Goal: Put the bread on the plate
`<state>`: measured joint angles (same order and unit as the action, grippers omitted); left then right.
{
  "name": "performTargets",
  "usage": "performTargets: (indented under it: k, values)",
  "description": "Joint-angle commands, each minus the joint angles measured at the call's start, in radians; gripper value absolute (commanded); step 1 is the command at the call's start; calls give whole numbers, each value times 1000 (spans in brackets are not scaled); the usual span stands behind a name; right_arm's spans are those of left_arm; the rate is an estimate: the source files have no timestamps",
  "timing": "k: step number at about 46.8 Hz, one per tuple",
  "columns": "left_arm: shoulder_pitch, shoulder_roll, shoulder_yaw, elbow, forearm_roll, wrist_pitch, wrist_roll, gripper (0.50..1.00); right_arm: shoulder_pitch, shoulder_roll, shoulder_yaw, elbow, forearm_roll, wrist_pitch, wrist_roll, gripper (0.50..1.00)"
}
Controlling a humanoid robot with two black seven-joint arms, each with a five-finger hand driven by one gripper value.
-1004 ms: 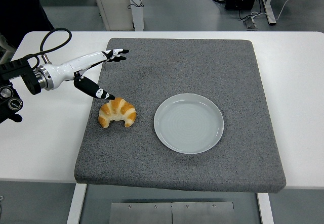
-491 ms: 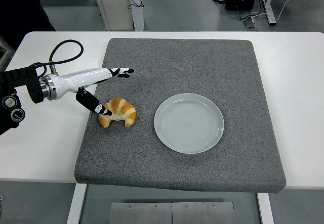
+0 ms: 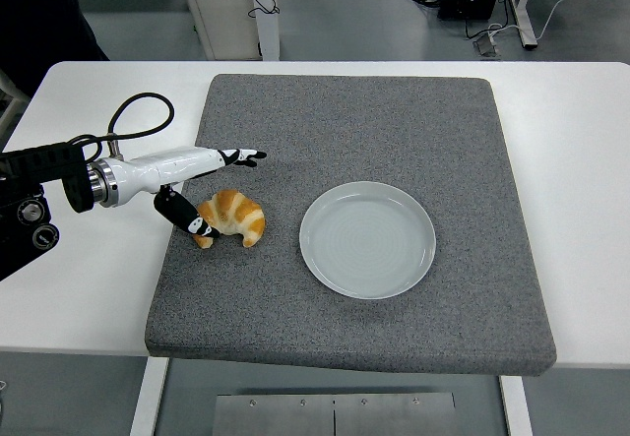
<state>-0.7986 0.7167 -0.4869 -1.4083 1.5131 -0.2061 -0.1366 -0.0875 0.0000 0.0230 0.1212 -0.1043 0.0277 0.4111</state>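
A golden croissant (image 3: pixel 232 217) lies on the grey mat (image 3: pixel 345 141), left of the pale round plate (image 3: pixel 367 239), which holds nothing. My left hand (image 3: pixel 222 188) reaches in from the left edge and straddles the croissant: its thumb (image 3: pixel 192 219) lies against the bread's left end, and its fingers (image 3: pixel 241 155) stretch out spread above the bread's far side. The hand is open and holds nothing. My right arm is not visible.
The mat covers most of the white table (image 3: pixel 581 151). A black cable (image 3: pixel 138 121) loops above my left forearm. A person in dark clothing (image 3: pixel 39 13) stands at the top left. Table legs and cables show on the floor behind.
My left hand has come down and toward the near edge, from beside the mat's left rim to around the croissant. The thumb now touches the bread's left end. Croissant and plate have not moved.
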Motion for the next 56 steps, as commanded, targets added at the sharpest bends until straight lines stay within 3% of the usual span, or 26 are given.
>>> performTargets:
  k: [1, 13, 24, 33, 42, 48, 56]
  values:
    - [-1, 1, 1, 2, 2, 7, 0, 968, 0, 0, 0, 0, 0, 0, 0, 1000]
    - [28, -11, 17, 2, 39, 73, -9, 968, 0, 0, 0, 0, 0, 0, 0, 1000]
    - [27, -19, 105, 3, 55, 183, -9, 968, 0, 0, 0, 0, 0, 0, 0, 1000]
    - [28, -20, 125, 9, 56, 234, -9, 933, 0, 0, 0, 0, 0, 0, 0, 1000]
    - [30, -20, 126, 11, 62, 240, -9, 851, 0, 0, 0, 0, 0, 0, 0, 1000]
    - [30, -20, 139, 12, 67, 240, -12, 728, 0, 0, 0, 0, 0, 0, 0, 1000]
    - [28, -20, 156, 14, 67, 241, -14, 711, 0, 0, 0, 0, 0, 0, 0, 1000]
